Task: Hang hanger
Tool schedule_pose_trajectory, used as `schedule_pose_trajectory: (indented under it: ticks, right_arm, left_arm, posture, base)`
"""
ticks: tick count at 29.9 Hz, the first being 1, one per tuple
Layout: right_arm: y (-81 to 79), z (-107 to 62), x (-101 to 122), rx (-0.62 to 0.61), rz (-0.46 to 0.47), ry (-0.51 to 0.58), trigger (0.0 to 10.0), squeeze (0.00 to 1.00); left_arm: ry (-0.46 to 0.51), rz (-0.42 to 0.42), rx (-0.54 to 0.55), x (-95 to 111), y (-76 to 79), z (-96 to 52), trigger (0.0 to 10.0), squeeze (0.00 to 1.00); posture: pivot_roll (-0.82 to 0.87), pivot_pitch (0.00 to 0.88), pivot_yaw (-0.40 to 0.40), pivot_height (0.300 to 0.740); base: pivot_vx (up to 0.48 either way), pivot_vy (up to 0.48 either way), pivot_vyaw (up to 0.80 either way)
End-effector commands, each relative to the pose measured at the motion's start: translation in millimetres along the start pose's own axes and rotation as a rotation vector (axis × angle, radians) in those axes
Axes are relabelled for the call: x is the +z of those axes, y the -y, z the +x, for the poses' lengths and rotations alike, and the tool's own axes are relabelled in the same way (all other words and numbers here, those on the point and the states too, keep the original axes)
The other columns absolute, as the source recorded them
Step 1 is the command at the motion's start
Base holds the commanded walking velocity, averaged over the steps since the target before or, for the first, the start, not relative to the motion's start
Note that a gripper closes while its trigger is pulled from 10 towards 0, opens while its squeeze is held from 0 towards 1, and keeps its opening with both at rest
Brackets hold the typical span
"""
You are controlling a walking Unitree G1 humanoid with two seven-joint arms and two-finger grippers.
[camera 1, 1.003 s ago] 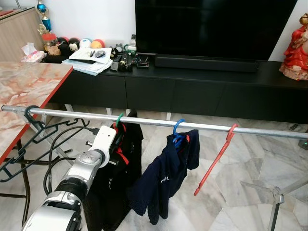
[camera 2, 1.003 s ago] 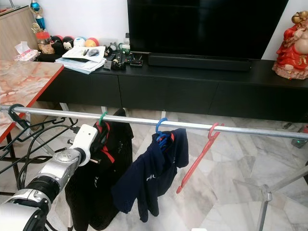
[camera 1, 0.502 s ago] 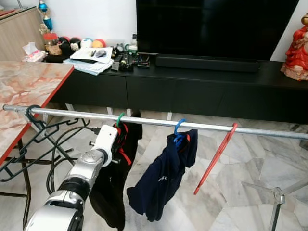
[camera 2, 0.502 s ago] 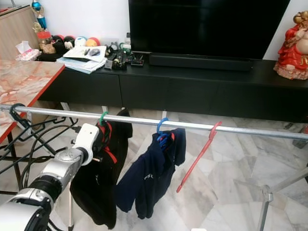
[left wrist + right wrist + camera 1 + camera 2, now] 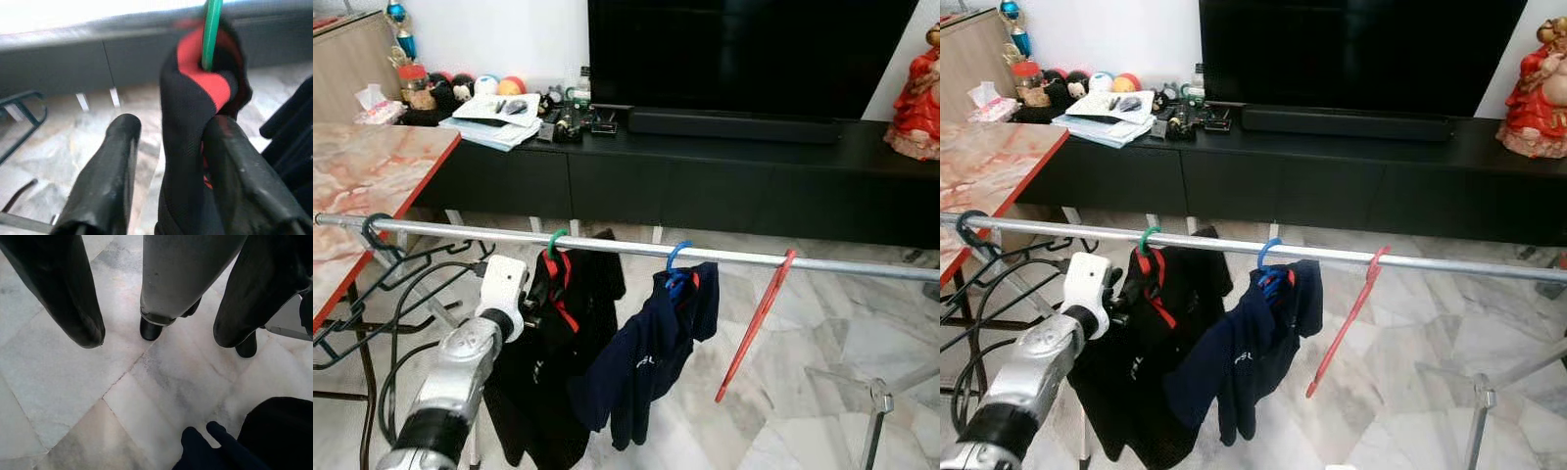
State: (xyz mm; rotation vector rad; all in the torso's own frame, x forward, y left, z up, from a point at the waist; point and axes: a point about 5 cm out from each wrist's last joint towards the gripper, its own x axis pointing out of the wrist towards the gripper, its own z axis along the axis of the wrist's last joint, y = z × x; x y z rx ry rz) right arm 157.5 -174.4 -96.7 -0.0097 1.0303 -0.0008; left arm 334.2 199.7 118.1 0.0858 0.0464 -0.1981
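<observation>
A green hanger (image 5: pixel 554 242) carrying a black garment (image 5: pixel 548 362) is hooked over the rail (image 5: pixel 724 257), toward its left end. The left gripper (image 5: pixel 168 161) is held just below the hook, at the garment's collar; its fingers (image 5: pixel 105 181) are seen apart in the wrist view, with a fold of black-and-red cloth lying between them and against one finger. Whether the cloth is truly pinched cannot be told. The right gripper (image 5: pixel 156 328) hangs open over the marble floor (image 5: pixel 98 396), idle. Further along the rail a blue hanger (image 5: pixel 676 257) with a navy shirt (image 5: pixel 646 362) and a bare red hanger (image 5: pixel 759 318) are hung. The hanging itself looks done, so the risk lies in the withdrawal: if cloth is snagged on a finger, the garment could be dragged off, or the hook lifted from the rail. A sideways pull could also slide the hanger into the navy shirt.
</observation>
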Motion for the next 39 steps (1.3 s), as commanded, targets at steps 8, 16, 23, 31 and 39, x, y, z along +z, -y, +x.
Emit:
schedule_pose_trajectory:
  ticks: [8,16,23,31,39]
  right_arm:
    - [0.6,-0.9,-6,-0.013,0.021,-0.016,10.0,0.00]
    - [-0.7,-0.9,-6,-0.013,0.033,-0.016,10.0,0.00]
    - [2.4,-1.6,-8,-0.021,0.034,-0.020,10.0,0.00]
    - [1.5,-1.1,-6,-0.021,0.039,-0.011,10.0,0.00]
    - [4.0,-1.0,-4,-0.030,0.054,-0.003,10.0,0.00]
  left_arm:
    - [-0.002,0.004,0.206,-34,-28.3,-49.2,10.0,0.00]
    - [-0.375,0.082,0.254,-117,-38.3,-93.4,10.0,0.00]
    - [-0.593,0.030,0.239,-157,-27.1,-114.1,10.0,0.00]
    - [-0.904,-0.002,0.244,-196,-2.7,-144.9,10.0,0.00]
    - [-0.923,-0.033,0.274,-195,3.6,-136.0,10.0,0.00]
  posture:
    - [0.03,0.023,0.025,0.740]
    - [0.02,0.000,0.036,0.740]
    - [0.03,0.000,0.030,0.740]
    - [0.00,0.002,0.024,0.740]
    - [0.01,0.025,0.015,0.740]
  base:
    - [0.000,0.000,0.00]
    - [0.000,0.000,0.00]
    - [0.000,0.000,0.00]
    - [0.000,0.000,0.00]
    - [0.000,0.000,0.00]
